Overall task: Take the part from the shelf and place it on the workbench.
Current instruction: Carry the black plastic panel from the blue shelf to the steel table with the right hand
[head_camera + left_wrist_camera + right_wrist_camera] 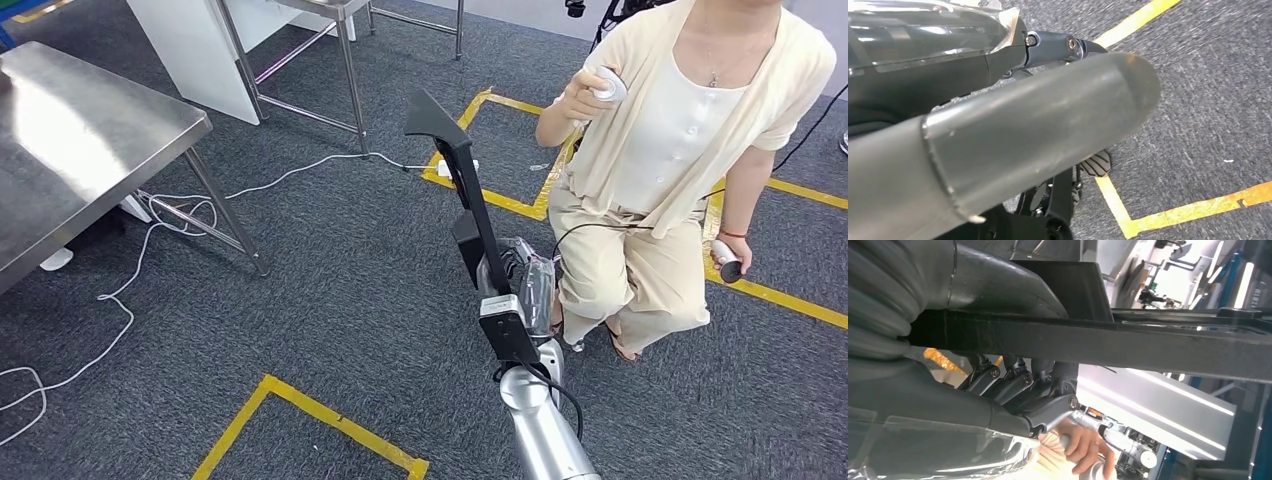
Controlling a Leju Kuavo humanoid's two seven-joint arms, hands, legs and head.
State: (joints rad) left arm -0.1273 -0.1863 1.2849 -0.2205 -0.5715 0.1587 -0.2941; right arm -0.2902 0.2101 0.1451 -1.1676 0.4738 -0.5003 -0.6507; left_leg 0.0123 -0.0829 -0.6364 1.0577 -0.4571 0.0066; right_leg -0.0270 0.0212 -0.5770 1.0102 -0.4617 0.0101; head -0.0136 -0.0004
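Part (463,170) unlabelled, gripped by right robot hand (520,290)

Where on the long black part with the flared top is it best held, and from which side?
Grip the straight narrow bar in its lower half, where the right hand holds the long black part now. The bar stands nearly upright and looks slim enough for fingers to wrap around, so come from the side, across its width. The flared top end is probably too broad and sloped for a firm hold.
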